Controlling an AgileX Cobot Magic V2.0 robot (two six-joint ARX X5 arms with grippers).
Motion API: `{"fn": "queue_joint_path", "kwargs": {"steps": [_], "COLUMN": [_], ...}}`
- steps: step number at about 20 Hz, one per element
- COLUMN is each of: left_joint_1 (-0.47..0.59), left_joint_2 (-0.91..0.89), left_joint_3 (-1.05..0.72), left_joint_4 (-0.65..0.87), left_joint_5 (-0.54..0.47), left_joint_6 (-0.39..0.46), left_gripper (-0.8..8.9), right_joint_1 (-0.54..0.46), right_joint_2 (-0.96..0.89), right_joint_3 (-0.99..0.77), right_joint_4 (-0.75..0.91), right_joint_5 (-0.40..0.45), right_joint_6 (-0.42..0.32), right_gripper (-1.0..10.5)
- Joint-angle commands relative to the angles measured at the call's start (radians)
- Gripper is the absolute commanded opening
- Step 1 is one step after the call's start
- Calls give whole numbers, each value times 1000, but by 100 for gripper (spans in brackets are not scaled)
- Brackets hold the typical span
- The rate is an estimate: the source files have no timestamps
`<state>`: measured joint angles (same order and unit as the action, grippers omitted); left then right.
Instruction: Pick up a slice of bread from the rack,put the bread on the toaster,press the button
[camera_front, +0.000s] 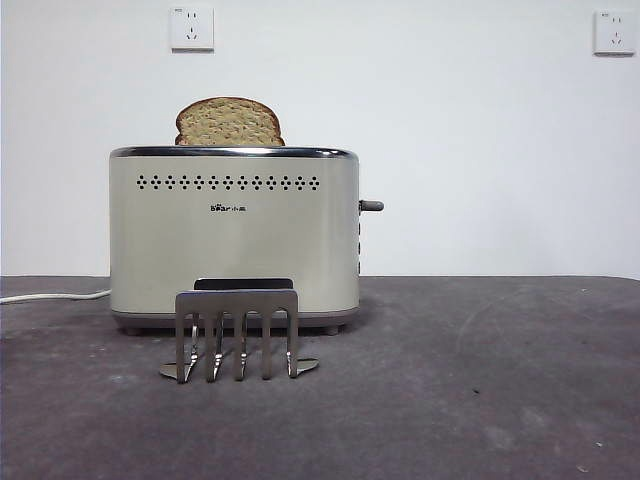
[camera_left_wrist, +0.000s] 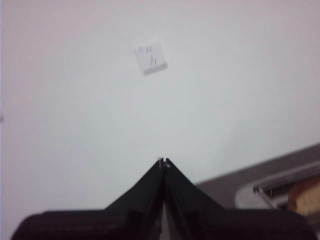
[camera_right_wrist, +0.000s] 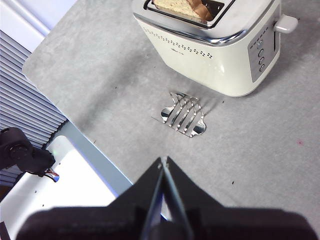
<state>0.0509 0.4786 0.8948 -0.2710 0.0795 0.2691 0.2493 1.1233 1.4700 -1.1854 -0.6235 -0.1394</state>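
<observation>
Waiting to press the button (camera_front: 372, 206).
The bread (camera_front: 229, 122) sat in the toaster (camera_front: 234, 240); both grippers (camera_left_wrist: 163, 163) (camera_right_wrist: 163, 161) were pressed together, far off.

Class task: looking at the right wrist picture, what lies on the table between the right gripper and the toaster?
The rack, empty, stands between the right gripper and the toaster; bare table otherwise.
</observation>
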Motion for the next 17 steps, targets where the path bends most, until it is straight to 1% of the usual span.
{"fn": "queue_joint_path", "kwargs": {"steps": [1,4,7,8,12,17], "left_joint_1": [15,18,18,18,18,18], "left_joint_2": [-92,-194,-269,-291,-377,-461], "left_joint_3": [-194,-385,-535,-577,-719,-830], "left_joint_4": [68,109,133,135,137,136], "left_joint_5": [-24,-28,-27,-28,-28,-27], "left_joint_6": [-49,-90,-95,-111,-121,-121], "left_gripper": [-4,-4,-4,-4,-4,-4], "right_joint_1": [1,1,1,1,1,1], "right_joint_2": [1,1,1,1,1,1], "right_joint_3": [-6,-6,-6,-6,-6,-6], "right_joint_4": [1,1,1,1,1,1], "right_joint_5": [2,2,2,2,2,2], "right_joint_6": [-5,-5,-5,-5,-5,-5], "right_gripper": [1,1,1,1,1,1]}}
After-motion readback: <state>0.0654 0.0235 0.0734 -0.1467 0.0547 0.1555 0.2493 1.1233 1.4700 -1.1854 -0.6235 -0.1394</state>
